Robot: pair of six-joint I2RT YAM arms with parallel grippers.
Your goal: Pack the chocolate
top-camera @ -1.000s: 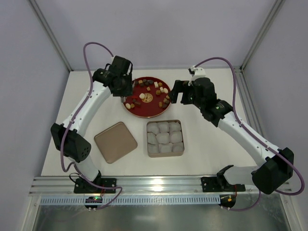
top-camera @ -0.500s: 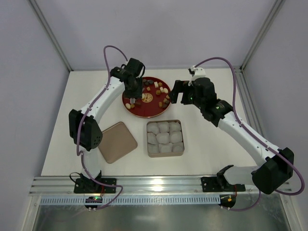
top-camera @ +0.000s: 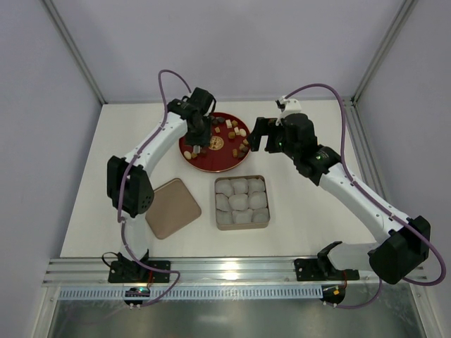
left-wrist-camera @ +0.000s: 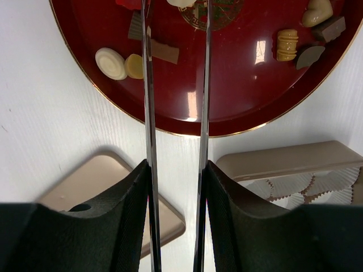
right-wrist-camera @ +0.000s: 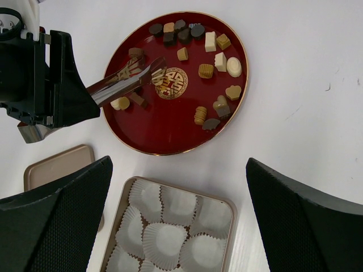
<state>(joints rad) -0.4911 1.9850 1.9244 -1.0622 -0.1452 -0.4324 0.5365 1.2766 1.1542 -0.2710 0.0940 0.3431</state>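
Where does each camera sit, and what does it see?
Top external: above and behind both arms, seen whole, looking down on the table.
Left wrist: on the arm, looks along the left gripper at the red plate.
Right wrist: likewise, looks down past the right gripper on plate and paper-cup box.
All share the plate.

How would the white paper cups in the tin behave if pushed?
The paper cups look thin and pleated, so probably floppy, light and easily crushed. Packed edge to edge in the tin, one pushed would likely shift its neighbours.
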